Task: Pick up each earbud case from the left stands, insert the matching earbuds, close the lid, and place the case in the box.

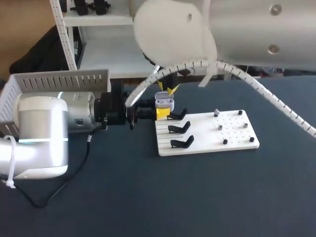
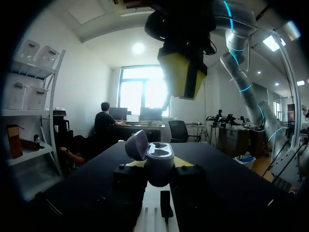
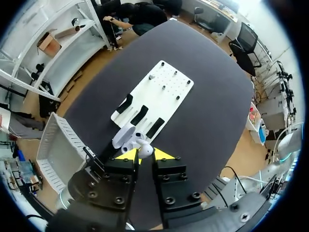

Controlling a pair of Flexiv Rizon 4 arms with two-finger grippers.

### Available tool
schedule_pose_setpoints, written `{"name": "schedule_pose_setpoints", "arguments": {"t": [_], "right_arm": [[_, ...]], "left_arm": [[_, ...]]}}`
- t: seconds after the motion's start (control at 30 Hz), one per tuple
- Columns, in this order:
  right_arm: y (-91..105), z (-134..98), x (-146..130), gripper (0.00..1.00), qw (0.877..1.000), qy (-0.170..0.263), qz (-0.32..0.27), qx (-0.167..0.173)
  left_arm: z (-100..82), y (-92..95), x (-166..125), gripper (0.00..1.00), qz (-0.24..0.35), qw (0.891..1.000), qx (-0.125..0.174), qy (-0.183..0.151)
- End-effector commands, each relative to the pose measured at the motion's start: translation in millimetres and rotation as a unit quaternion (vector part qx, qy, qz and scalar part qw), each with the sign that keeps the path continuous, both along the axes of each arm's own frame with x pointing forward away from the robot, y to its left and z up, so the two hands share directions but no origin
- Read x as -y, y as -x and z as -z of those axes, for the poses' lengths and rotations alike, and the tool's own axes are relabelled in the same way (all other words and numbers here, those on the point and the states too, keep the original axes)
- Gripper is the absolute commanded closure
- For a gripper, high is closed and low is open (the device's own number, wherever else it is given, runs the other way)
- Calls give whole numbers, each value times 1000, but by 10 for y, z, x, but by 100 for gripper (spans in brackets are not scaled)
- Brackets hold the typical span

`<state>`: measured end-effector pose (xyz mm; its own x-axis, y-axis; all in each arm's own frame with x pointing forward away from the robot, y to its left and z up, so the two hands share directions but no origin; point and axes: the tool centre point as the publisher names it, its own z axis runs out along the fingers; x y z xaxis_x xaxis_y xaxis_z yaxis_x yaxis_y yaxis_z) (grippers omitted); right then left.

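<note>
The table (image 1: 197, 197) is dark blue and flat, and it lies under both arms. The left gripper (image 2: 158, 170) has the earbud case (image 1: 164, 103) squeezed between its two fingers, one on each side, open only as wide as the case. The case is light purple, its lid is flipped up, and it is held up off the table. The right gripper (image 3: 145, 155) hangs right above the case, pointing down at it. The right gripper is closed on an earbud. Just past the left gripper, lower down, lies a white board (image 1: 202, 134) with three black stands (image 1: 178, 128) in a row and small pegs (image 1: 220, 127) farther out. Behind the left gripper, beside its arm, stands a white box (image 1: 54, 79) with ribbed walls. The left arm covers part of the box, and the fat right arm hides the far side of the table. What sits in the case's holes is hard to make out. I cannot read any words on the case.
</note>
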<state>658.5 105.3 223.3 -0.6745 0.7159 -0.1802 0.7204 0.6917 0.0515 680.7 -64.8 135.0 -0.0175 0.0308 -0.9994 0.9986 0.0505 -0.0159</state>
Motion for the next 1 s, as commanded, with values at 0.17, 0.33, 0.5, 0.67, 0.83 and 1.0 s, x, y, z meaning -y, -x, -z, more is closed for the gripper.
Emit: {"name": "schedule_pose_setpoints", "arguments": {"t": [0.17, 0.33, 0.5, 0.67, 0.83, 1.0], "right_arm": [[37, 9, -23, 100, 1000, 4, -7, 6], [35, 95, -68, 100, 1000, 24, -5, -9], [55, 117, -51, 100, 999, 32, -7, -19], [31, 158, -56, 100, 998, 48, -14, -28], [5, 170, -91, 100, 997, 69, -23, -31], [-24, 185, -108, 100, 994, 93, -29, -44]], "left_arm": [[5, -4, 0, 100, 0, 1000, 0, 1], [5, -4, 0, 100, 0, 1000, 0, 1], [5, -4, 0, 100, 0, 1000, 0, 1], [5, -4, 0, 100, 0, 1000, 0, 1], [5, -4, 0, 100, 0, 1000, 0, 1], [5, -4, 0, 100, 0, 1000, 0, 1]]}}
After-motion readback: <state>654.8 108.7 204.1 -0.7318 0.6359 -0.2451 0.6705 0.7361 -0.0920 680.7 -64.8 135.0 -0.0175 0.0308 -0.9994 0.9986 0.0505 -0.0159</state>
